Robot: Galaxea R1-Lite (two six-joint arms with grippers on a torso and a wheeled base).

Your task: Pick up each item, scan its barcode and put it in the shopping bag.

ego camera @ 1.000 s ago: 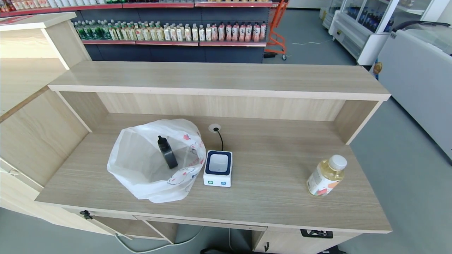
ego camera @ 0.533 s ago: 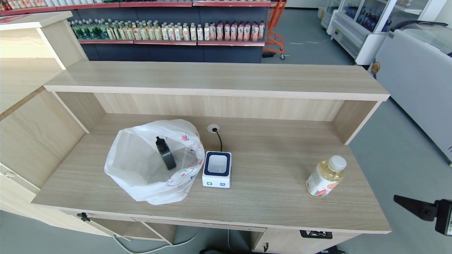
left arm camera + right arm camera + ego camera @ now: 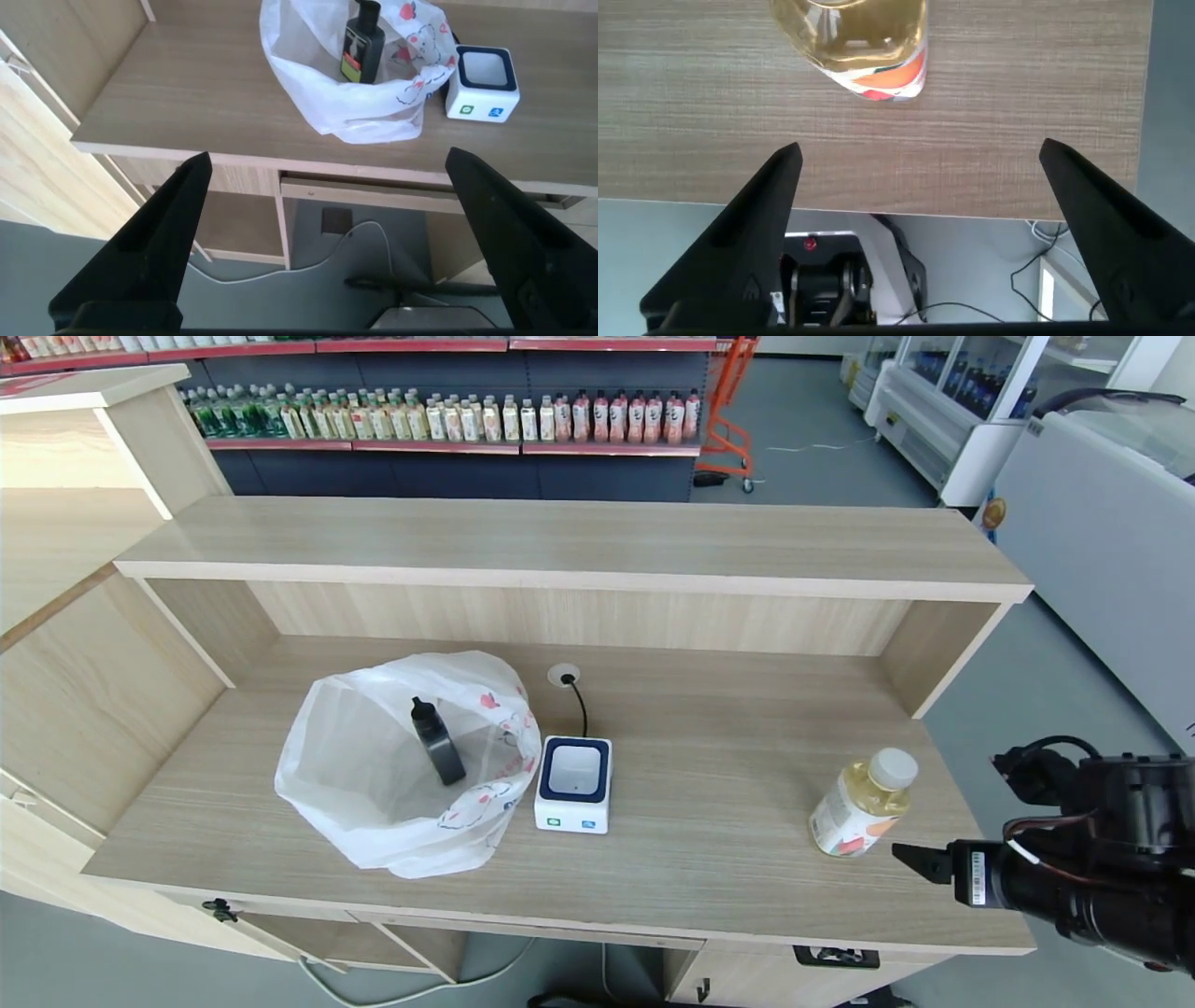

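A pale yellow drink bottle [image 3: 864, 803] with a white cap stands at the right end of the wooden counter [image 3: 709, 756]. My right gripper [image 3: 922, 862] hovers just off the counter's front right corner, a short way from the bottle. In the right wrist view its fingers are spread wide, gripper [image 3: 920, 187] open, with the bottle [image 3: 859, 47] ahead of them. A white shopping bag [image 3: 373, 793] stands open at the left with a black bottle [image 3: 437, 742] inside. The white scanner [image 3: 574, 784] sits beside the bag. My left gripper [image 3: 327, 187] is open, high before the counter's front edge.
A raised shelf [image 3: 560, 541] and side walls close off the counter's back and ends. The scanner's cable [image 3: 583, 705] runs to a hole behind it. Bare counter lies between scanner and drink bottle. Drawers [image 3: 374, 196] sit under the front edge.
My right arm has come into the head view from the lower right and moved toward the drink bottle. The head camera shifted slightly at first. The items on the counter have not moved.
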